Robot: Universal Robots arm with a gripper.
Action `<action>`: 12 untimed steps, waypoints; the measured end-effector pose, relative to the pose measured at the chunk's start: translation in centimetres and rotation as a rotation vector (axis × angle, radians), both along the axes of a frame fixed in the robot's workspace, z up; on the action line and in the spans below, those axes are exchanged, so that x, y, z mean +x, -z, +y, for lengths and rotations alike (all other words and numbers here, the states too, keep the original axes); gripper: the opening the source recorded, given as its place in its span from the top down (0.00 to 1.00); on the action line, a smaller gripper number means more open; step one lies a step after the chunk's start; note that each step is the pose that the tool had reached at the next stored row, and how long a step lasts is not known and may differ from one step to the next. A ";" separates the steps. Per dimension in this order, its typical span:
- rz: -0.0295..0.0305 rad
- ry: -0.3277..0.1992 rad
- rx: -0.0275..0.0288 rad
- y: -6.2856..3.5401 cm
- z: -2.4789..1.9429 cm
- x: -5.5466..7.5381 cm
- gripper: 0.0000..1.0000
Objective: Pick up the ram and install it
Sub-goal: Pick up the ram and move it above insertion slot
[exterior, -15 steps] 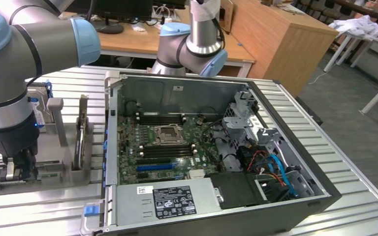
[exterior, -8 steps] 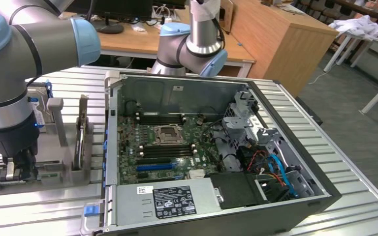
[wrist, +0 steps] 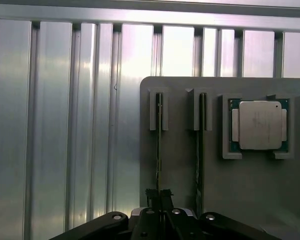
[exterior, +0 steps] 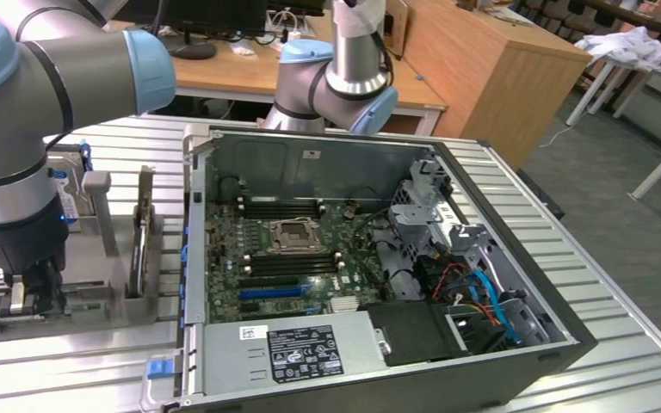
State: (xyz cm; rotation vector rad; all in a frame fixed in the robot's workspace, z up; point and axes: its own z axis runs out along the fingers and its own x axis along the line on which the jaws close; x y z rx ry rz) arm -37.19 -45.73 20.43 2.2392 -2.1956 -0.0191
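Two fingers [wrist: 151, 201] of the gripper [wrist: 159, 199], lower left in the exterior view, pinch the ram [wrist: 159, 150] almost shut. A tilted pull could jam it in the holder [wrist: 180, 150].

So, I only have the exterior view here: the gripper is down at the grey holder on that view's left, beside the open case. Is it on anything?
Observer: Yes. In the wrist view the gripper is closed on the top edge of the ram, which stands on edge in a slot of the fixture.
Operator: Is that the only stick there?
Observer: No, a second stick stands in the parallel slot beside it, untouched.
Operator: Anything else in the holder?
Observer: The processor lies flat in its own pocket next to that second slot.
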 end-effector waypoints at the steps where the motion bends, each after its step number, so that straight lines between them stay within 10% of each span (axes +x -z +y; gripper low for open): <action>1: 0.0000 0.000 0.0000 -0.16 0.00 0.0 0.88; 12: 0.0000 0.000 0.0000 -2.39 0.00 0.0 0.88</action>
